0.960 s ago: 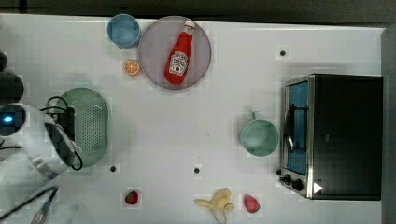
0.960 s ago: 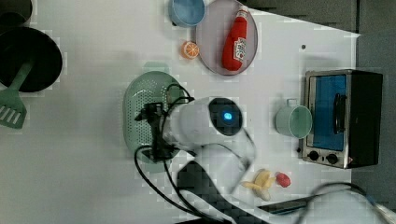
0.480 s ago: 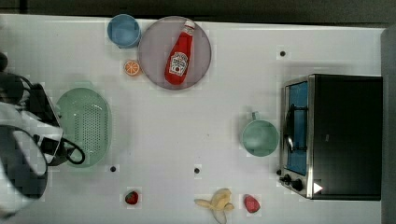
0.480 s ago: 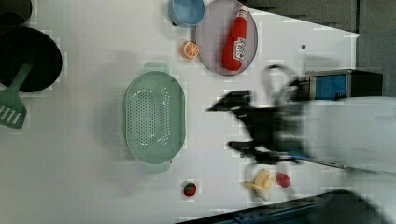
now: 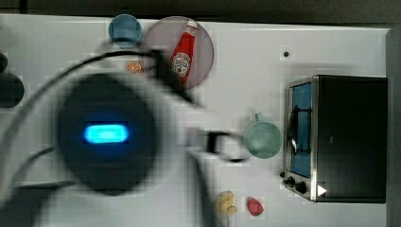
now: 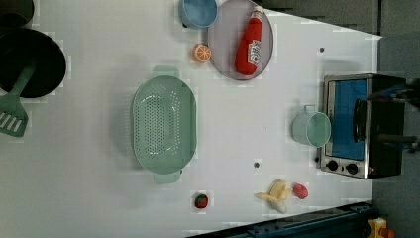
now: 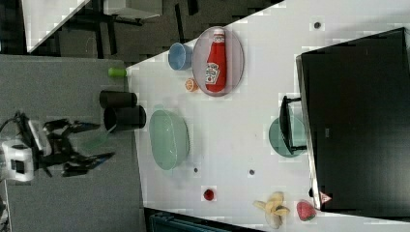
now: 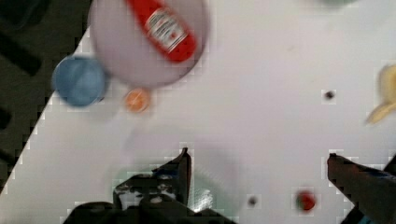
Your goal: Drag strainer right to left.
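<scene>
Even bright overhead light on the white table (image 6: 99,198); shadows soft and short, faint one beside the strainer (image 6: 164,124); top view has the arm (image 5: 106,135) close to the lens, heavily blurred, its blue light glowing; wrist view motion-smeared, plate (image 8: 116,51) and bottle (image 8: 161,28) soft-edged; blocky compression artefacts around objects in all views; right view dark beyond the table.

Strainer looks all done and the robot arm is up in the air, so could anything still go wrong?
Maybe. The strainer sits loose on the table near the black pan and spatula, so a careless sweep could knock them together. The gripper is open and empty above the table, and dipping low might bump the orange slice or the ketchup bottle on its plate.
</scene>
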Controlling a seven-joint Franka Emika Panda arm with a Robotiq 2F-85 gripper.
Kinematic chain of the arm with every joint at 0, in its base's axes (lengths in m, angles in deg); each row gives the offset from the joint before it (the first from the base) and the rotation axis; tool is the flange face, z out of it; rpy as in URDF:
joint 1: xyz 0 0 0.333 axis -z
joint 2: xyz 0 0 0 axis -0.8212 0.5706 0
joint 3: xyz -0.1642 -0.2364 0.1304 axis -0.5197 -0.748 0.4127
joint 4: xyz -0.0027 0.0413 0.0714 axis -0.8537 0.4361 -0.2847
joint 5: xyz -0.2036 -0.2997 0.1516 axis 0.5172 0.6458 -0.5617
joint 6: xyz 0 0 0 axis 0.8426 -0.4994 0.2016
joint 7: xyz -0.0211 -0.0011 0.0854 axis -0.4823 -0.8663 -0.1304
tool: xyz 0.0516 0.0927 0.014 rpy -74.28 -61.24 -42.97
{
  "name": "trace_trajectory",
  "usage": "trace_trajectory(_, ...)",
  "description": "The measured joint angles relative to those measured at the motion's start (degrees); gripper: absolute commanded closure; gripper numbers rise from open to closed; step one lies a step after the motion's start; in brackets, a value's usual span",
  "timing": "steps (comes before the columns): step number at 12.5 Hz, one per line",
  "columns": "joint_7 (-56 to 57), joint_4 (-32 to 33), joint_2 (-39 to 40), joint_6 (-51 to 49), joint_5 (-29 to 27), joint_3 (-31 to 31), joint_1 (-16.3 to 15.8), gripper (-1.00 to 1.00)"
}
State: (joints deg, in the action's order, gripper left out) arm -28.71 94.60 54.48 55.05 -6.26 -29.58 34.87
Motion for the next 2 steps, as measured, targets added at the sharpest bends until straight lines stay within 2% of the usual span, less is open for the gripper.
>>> trace_trajectory(1, 3.5, 0.4, -0.2, -0.2, 3.2, -3.0, 0.9, -1.0)
trace_trajectory(2, 6.8, 0.4, 0.3, -0.7, 4.1, -6.1, 1.6, -1.0)
